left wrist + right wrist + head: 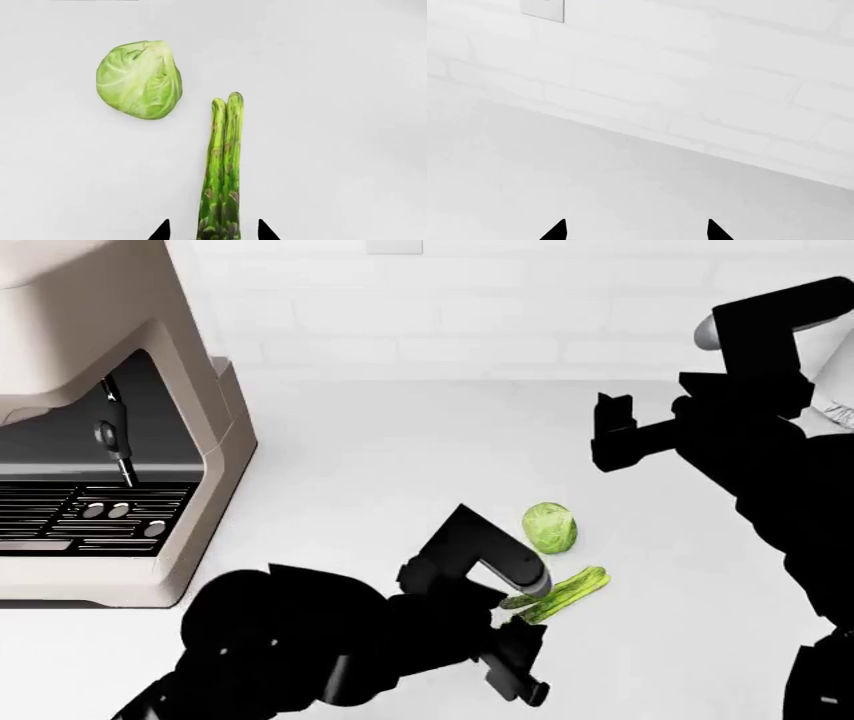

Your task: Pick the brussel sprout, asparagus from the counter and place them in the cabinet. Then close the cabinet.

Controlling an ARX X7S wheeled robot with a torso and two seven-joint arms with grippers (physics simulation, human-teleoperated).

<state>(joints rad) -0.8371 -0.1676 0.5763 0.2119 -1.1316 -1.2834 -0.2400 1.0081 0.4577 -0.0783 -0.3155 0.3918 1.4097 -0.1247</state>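
Asparagus (223, 165) between left end effector (213, 231) tips

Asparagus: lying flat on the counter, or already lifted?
Lying flat. The asparagus rests on the counter beside the sprout, its tip end between the left gripper's open fingers, not yet pinched.

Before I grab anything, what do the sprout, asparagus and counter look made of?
Brussel sprout: leafy vegetable, matte pale-green overlapping veined leaves. Asparagus: fibrous green stalks, scaly darker tips. Counter: smooth plain white, faint sheen; possibly laminate or stone, can't tell.
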